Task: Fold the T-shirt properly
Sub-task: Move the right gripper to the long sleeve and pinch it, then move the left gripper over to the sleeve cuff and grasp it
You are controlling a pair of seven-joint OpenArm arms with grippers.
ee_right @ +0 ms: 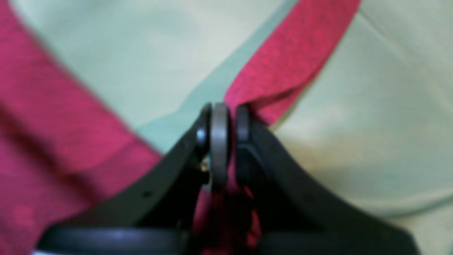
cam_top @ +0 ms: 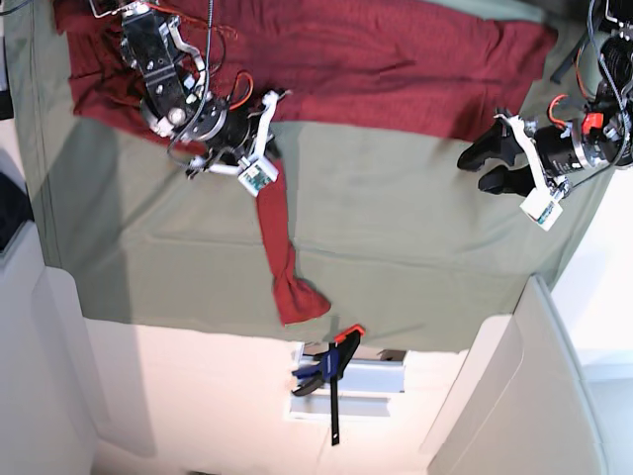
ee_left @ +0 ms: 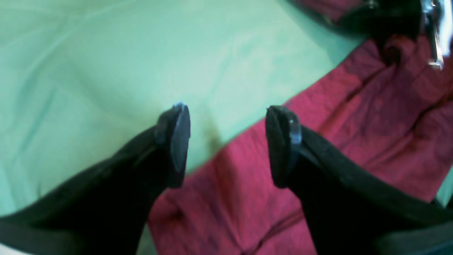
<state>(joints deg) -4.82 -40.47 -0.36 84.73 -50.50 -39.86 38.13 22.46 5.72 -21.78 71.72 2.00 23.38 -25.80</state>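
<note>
The maroon T-shirt (cam_top: 376,59) lies spread along the far side of the sage-green cloth (cam_top: 415,247). One long strip of it (cam_top: 282,257) trails toward the near edge and ends in a bunched tip. My right gripper (ee_right: 223,120) is shut on this fabric, which is pinched between its pads, and the strip (ee_right: 293,53) runs away from the fingertips. In the base view that gripper (cam_top: 259,190) is at the strip's upper end. My left gripper (ee_left: 228,141) is open and holds nothing. It hovers over the T-shirt's edge (ee_left: 354,134), at the right in the base view (cam_top: 473,170).
The green cloth (ee_left: 106,71) covers the table and shows creases. A blue and black clamp (cam_top: 331,374) sits at the near table edge. White panels (cam_top: 514,396) stand at the near left and right. A dark blurred object (ee_left: 382,17) is at the left wrist view's top right.
</note>
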